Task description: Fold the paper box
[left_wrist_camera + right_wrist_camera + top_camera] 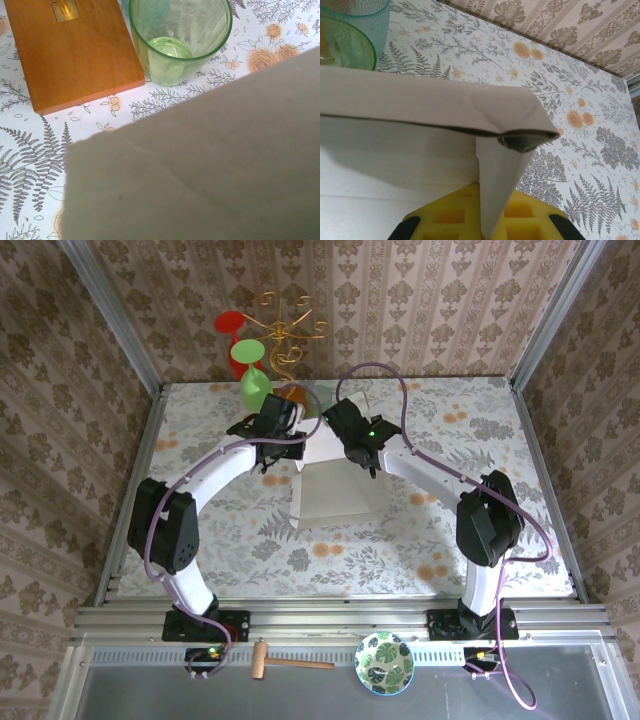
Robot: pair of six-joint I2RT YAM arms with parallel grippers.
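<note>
Top view: the paper box (335, 495) lies mid-table. My arms bend inward, left claw (272, 435) and right claw (347, 435) at its far edge, so I should lift that wall evenly. Left wrist: clenched, cardboard near a green glass (175, 45), grip unclear. Right wrist: pinching a corner flap.

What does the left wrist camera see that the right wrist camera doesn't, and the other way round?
Left wrist: an orange wooden block with a brass fitting.
Right wrist: the patterned wall.
Both: the paper box, broad side on from the left and edge-on from the right, the green and teal cups and the flowered tablecloth.
</note>
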